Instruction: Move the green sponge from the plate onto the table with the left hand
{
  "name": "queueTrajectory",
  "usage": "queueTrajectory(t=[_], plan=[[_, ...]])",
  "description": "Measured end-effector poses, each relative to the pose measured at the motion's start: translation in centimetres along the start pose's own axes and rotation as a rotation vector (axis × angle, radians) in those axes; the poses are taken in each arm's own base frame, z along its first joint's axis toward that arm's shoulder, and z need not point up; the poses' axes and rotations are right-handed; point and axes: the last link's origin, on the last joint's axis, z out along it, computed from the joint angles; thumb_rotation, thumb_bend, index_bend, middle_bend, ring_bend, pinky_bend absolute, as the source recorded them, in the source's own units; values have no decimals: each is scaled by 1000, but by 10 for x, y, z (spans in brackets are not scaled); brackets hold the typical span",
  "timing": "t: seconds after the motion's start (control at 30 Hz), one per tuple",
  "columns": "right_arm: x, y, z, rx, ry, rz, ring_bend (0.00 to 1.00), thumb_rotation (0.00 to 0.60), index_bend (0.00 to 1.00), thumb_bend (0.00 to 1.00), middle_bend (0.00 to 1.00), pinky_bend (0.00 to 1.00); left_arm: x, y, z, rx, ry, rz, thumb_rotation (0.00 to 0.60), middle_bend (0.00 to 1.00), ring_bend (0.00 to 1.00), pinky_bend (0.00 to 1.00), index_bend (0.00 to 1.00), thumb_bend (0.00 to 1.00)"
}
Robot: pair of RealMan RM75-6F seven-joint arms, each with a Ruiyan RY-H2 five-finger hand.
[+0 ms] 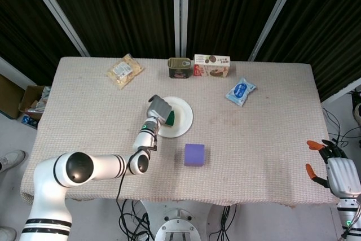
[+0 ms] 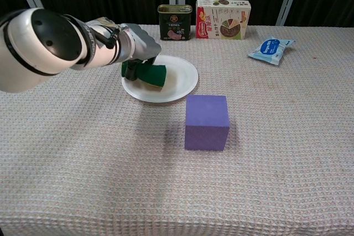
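the dark green rectangular sponge (image 2: pixel 152 75) is gripped by the left hand (image 2: pixel 137 52), whose fingers are curled down over its near-left end; in the chest view the sponge is seen at the round white plate (image 2: pixel 180 84), over the plate's left half, with a shadow under it. whether any corner is touching the plate cannot be told. the step in hand is judged to be the grasp: the sponge is held but not yet past the plate's rim. next, the sponge is to be lifted, taken sideways past the plate's rim and lowered onto the beige woven tablecloth (image 2: pixel 83 153) before the fingers are opened.

open room is found to the left and front-left of the plate, where bare cloth runs to the table's edges. the purple cube (image 2: pixel 207 121) stands just beside the plate's front-right rim, so that side is best avoided. the green tin (image 2: pixel 174 22) and the printed carton (image 2: pixel 223 19) stand behind the plate near the far edge. the right hand (image 1: pixel 340 174) is seen well apart, beyond the table's right front corner, with fingers apart and nothing held.
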Motion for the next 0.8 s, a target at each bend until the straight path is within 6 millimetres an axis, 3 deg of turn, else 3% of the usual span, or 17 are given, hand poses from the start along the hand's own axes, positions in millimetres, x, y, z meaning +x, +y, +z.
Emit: queueTrajectory(t=[0.17,0.5,0.8], plan=[[0,0,0,4,2,1,159,600,246,263,311,250,-2,0,2,27,-15,19,600,668,536,376,601,411],[-1,0,0,13,8,7,159,600,246,263,311,251,17,-23,-15,51,43,-34,600,671,537,376,604,411],[-1,4,-1,-3,7,6,159,600,246,263,311,250,7,-7,0,78,1,65,600,672,537,377,606,412]])
